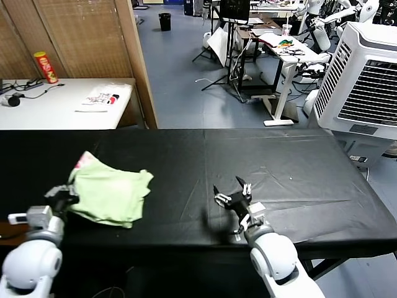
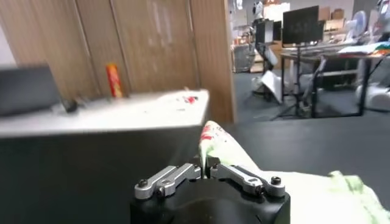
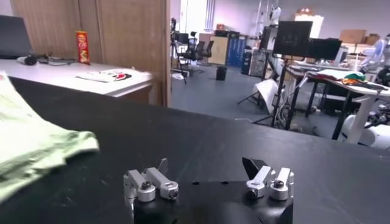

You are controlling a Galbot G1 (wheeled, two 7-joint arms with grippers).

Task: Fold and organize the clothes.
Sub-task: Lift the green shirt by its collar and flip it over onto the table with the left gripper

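Nearby, packet (image 1: 103, 97) and can (image 1: 45, 67); T-shirt (image 1: 111, 194) seemingly pinched

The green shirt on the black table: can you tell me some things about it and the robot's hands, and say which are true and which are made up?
1. The pale lime-green cotton T-shirt lies crumpled on the left part of the black table. True.
2. The left gripper is shut on the T-shirt's edge. True.
3. The right gripper holds the T-shirt too. False: its fingers are spread open over bare table, apart from the shirt.
4. The T-shirt is folded into a neat square. False: it is a rumpled heap.
5. A red tube-shaped can stands on the white desk behind. True.
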